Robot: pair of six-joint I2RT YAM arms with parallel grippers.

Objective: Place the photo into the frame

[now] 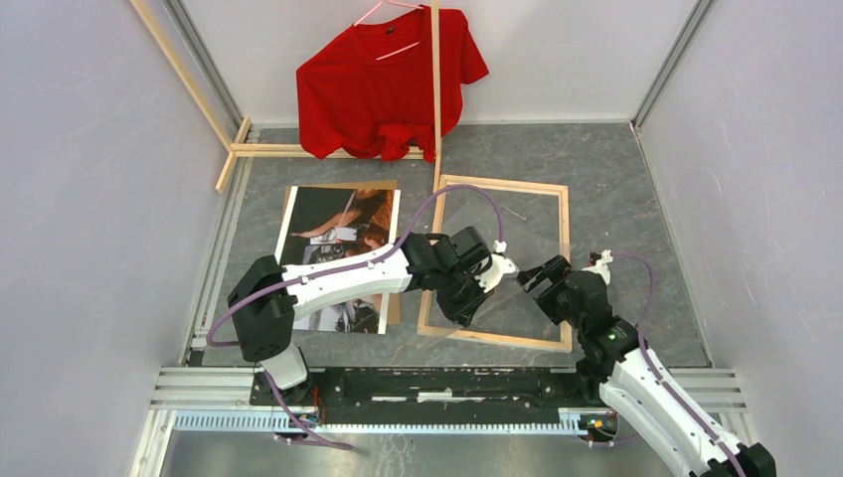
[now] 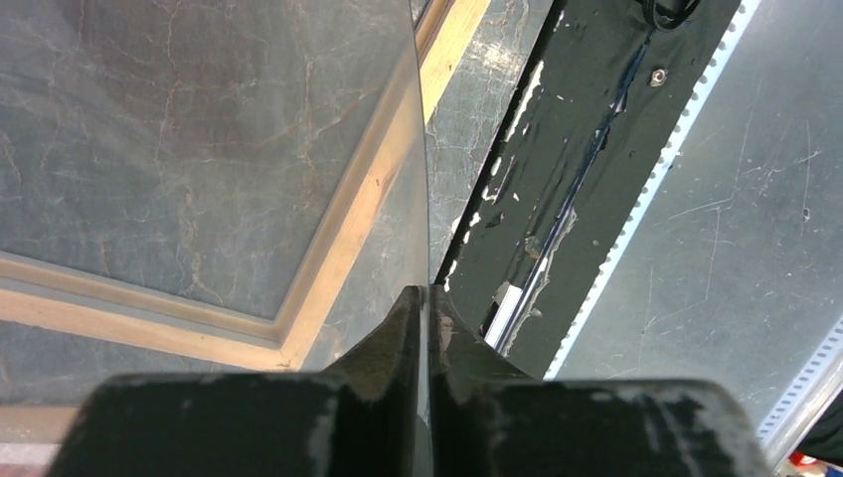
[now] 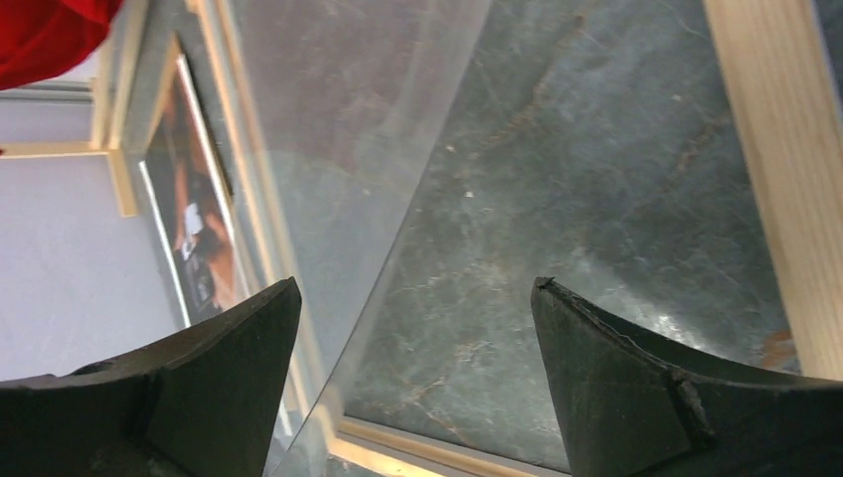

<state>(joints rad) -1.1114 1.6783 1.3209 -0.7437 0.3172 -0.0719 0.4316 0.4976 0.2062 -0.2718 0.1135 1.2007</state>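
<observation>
The photo (image 1: 338,248) lies face up on the grey floor, left of centre, on a brown cardboard sheet (image 1: 394,310). The frame (image 1: 502,185) lies flat to its right, bare wood side up. My left gripper (image 1: 494,270) is shut on the edge of a clear plastic sheet (image 1: 517,238) and holds it tilted over the frame. In the left wrist view the jaws (image 2: 425,298) pinch the sheet (image 2: 298,119), with the frame's rail (image 2: 452,40) beyond it. My right gripper (image 1: 537,276) is open and empty beside the sheet. Its wrist view (image 3: 418,288) shows the sheet (image 3: 328,119), the frame (image 3: 765,149) and the photo (image 3: 194,229).
A red T-shirt (image 1: 388,79) hangs on a rack of pale wooden poles (image 1: 435,99) at the back, with a base bar (image 1: 298,151) on the floor. Grey walls close in left and right. The arms' black mounting rail (image 1: 447,388) runs along the near edge.
</observation>
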